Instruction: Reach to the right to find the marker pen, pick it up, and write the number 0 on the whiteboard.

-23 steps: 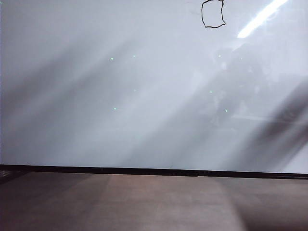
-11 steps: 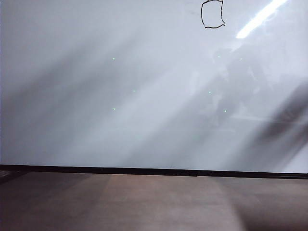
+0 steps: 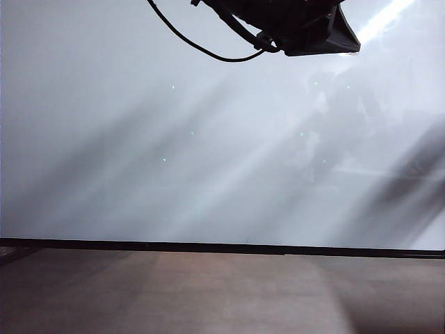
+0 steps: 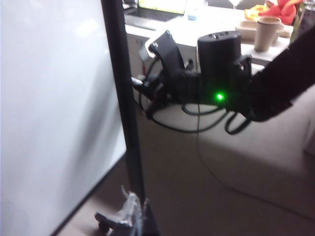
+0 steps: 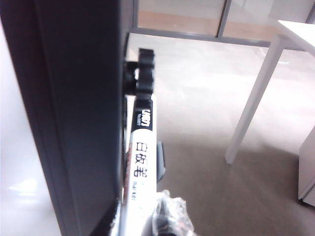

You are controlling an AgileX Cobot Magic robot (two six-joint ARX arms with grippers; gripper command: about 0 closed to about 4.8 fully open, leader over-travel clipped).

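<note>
The whiteboard (image 3: 208, 139) fills the exterior view. A black arm (image 3: 292, 24), my left one, hangs across the board's top and hides the number 0. In the right wrist view my right gripper (image 5: 142, 219) is shut on the marker pen (image 5: 140, 157), a white barrel with black print and a black end. The pen lies along the board's black side frame (image 5: 74, 123). The left wrist view shows my right arm (image 4: 219, 83) reaching to that frame (image 4: 120, 98). My left gripper (image 4: 125, 219) hovers high in front of the board, blurred, with plastic-wrapped fingers.
A black cable (image 3: 195, 45) loops under the arm at the board's top. Brown floor (image 3: 208, 292) lies below the board's black lower edge (image 3: 208, 246). A white table leg (image 5: 251, 98) stands to the board's side. A desk with a paper cup (image 4: 268, 32) is behind.
A black arm with a trailing cable has come into the exterior view at the top and now covers the drawn 0, which showed plainly in both earlier frames.
</note>
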